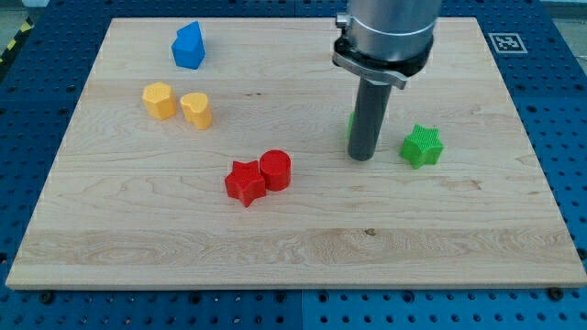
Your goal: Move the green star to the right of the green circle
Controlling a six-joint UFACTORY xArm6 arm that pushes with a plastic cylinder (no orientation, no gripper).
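Note:
The green star [422, 146] lies on the wooden board at the view's right of centre. The green circle [351, 126] is almost wholly hidden behind my rod; only a thin green sliver shows at the rod's left edge. My tip [361, 157] rests on the board just in front of the circle, to the view's left of the green star with a small gap between them.
A red star [245, 182] and a red cylinder [275, 170] touch each other near the board's middle. Two yellow blocks [159, 100] [196, 109] sit at the left. A blue block [188, 46] is at the top left. The board's edges [303, 286] border a blue pegboard.

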